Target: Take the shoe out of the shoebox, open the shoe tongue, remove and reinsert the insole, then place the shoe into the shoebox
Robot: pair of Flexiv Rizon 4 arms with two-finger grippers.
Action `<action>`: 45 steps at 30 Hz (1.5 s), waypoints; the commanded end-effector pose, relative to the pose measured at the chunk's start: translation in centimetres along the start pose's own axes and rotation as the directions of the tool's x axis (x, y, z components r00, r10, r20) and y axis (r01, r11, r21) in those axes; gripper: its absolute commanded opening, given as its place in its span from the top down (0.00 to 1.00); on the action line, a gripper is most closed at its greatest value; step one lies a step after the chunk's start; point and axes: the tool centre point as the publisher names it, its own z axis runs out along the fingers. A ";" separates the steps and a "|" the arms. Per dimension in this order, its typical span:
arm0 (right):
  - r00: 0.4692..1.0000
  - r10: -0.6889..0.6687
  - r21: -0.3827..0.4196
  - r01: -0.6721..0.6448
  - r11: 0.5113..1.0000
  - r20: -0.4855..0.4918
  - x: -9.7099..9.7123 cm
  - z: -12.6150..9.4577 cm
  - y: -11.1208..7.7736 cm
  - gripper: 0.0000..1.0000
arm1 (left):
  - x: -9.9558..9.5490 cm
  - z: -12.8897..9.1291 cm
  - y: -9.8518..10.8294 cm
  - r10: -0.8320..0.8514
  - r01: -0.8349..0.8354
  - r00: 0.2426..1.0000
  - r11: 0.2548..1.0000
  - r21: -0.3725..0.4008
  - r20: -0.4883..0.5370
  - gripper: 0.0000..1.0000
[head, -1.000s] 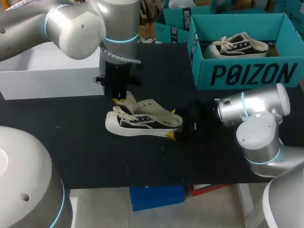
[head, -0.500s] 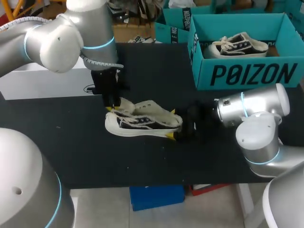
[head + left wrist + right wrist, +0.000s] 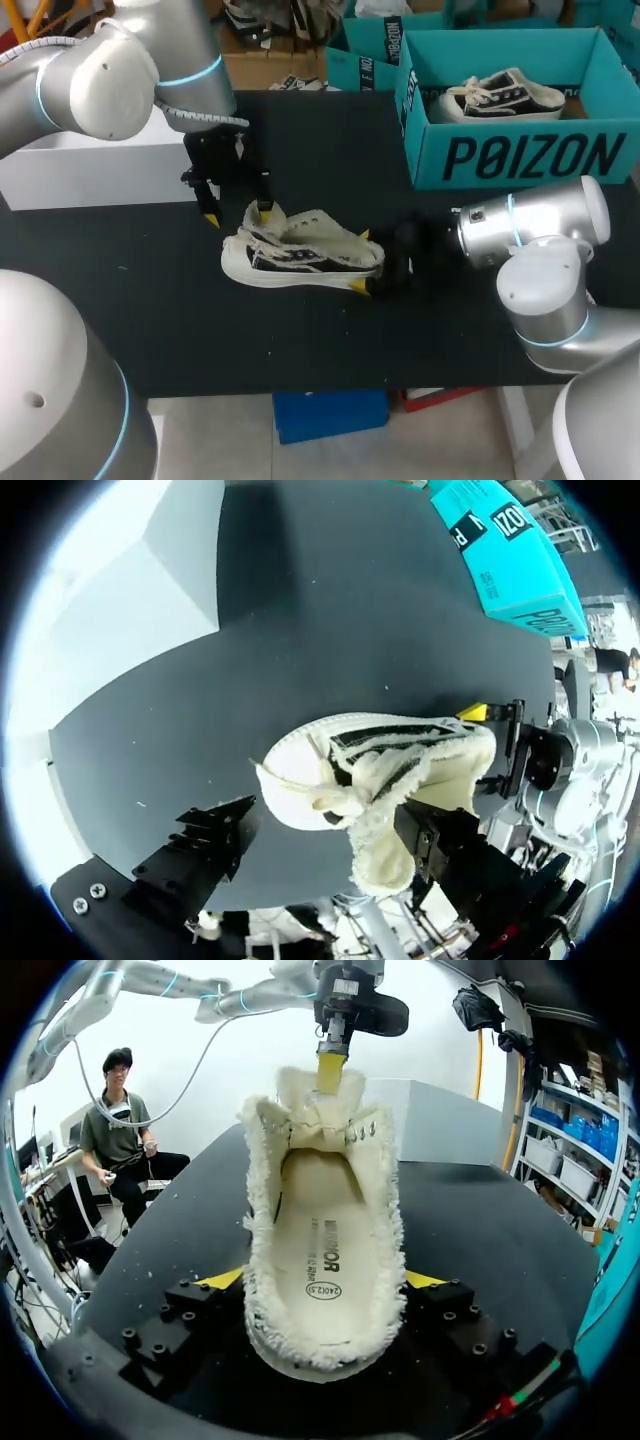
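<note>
A: How were the right fingers set?
B: Closed on the heel of the shoe, with a yellow tip pressed to each side. The left fingers were spread and held nothing, one tip just at the raised tongue.
A: And the shoe?
B: On the desk, outside the shoebox. Its long axis ran crosswise, toe toward the left arm and heel toward the right. The insole lay inside. I judged the left arm better placed for the tongue.
</note>
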 end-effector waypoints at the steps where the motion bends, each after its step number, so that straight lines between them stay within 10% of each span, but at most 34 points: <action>1: 1.000 0.002 0.002 -0.002 1.000 0.001 0.0 0.1 -0.2 1.00 | 0.0 -2.3 0.0 0.149 -0.150 0.989 0.988 -0.043 -0.018 0.00; 10: 1.000 0.002 0.002 -0.002 1.000 0.001 0.0 0.1 -0.2 1.00 | 2.8 -5.6 0.4 0.601 -0.596 0.800 0.791 -0.138 -0.011 0.00; 24: 1.000 0.002 0.002 -0.002 1.000 0.001 0.0 0.1 -0.2 1.00 | 8.1 -6.3 -0.5 0.920 -0.950 0.244 0.164 -0.265 -0.305 0.00; 30: 1.000 0.002 0.002 -0.002 1.000 0.001 0.0 0.1 -0.2 1.00 | 9.1 -6.0 -1.1 0.909 -0.971 0.113 0.015 -0.240 -0.401 0.00; 38: 1.000 0.002 0.002 -0.002 1.000 0.001 0.0 0.1 -0.2 1.00 | 9.5 -5.6 -1.2 0.898 -0.975 0.110 0.014 -0.223 -0.426 0.00; 39: 1.000 0.002 0.002 -0.002 1.000 0.001 0.0 0.1 -0.2 1.00 | 9.6 -5.6 -1.2 0.896 -0.977 0.125 0.037 -0.208 -0.426 0.79; 40: 1.000 0.002 0.002 -0.002 1.000 0.001 0.0 0.1 -0.2 1.00 | 9.6 -5.6 -1.2 0.896 -0.977 0.125 0.037 -0.208 -0.426 1.00; 45: 1.000 0.002 0.002 -0.002 1.000 0.001 0.0 0.1 -0.2 1.00 | 9.6 -5.6 -1.2 0.896 -0.977 0.125 0.037 -0.208 -0.426 1.00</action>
